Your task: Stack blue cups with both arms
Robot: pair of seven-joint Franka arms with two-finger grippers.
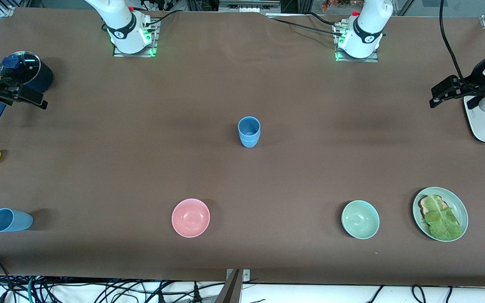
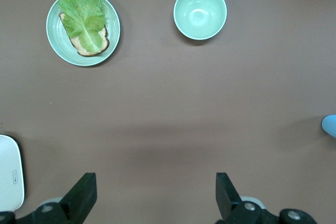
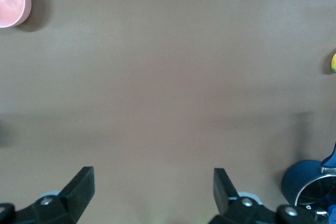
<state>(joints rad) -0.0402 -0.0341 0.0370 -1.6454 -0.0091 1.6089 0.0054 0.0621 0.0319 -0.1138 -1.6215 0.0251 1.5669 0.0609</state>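
your stack of blue cups (image 1: pixel 249 132) stands mid-bench; one blue cup (image 1: pixel 10 220) lies tipped near the right arm's end. right gripper (image 3: pixel 152 195) and left gripper (image 2: pixel 156 198) hover with fingers spread. pinch its rim first.

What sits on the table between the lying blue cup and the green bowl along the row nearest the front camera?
Only the pink bowl lies between the lying blue cup and the green bowl; the rest of that stretch is bare brown table, as the front view shows.
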